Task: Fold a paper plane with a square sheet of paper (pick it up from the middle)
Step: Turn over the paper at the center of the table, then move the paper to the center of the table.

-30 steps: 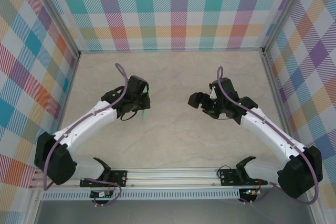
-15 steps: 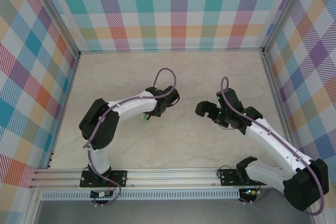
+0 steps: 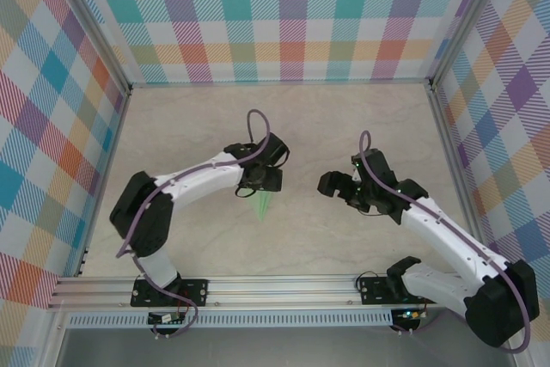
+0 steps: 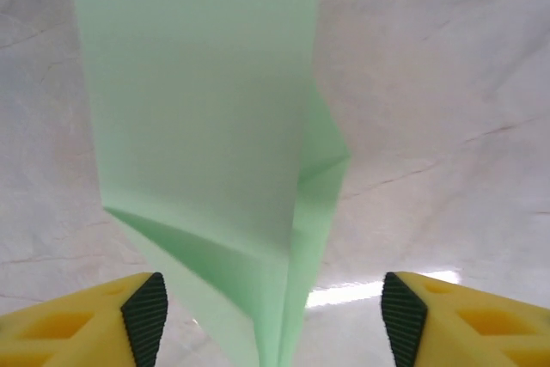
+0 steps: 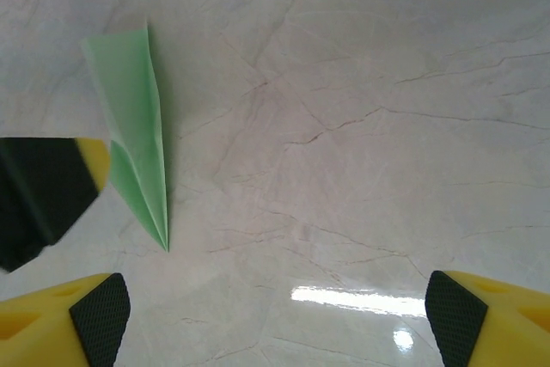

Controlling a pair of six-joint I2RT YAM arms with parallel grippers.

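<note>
paper plane (image 3: 263, 204) lying on table (image 3: 344, 126) near its middle, slightly toward near edge; long axis running far edge to near edge, sharp tip pointing at near edge; folding looking done; left hand (image 3: 262, 181) hovering right over plane's far end, fingers (image 4: 144, 315) standing wide apart, paper passing between them, touching neither, nothing gripped; right hand (image 3: 331, 185) sitting off toward right edge, apart from plane, gaping wide, empty, facing plane's long side; left hand being nearer, yet any regrasp likely falling to right hand, closing across plane's width
</note>
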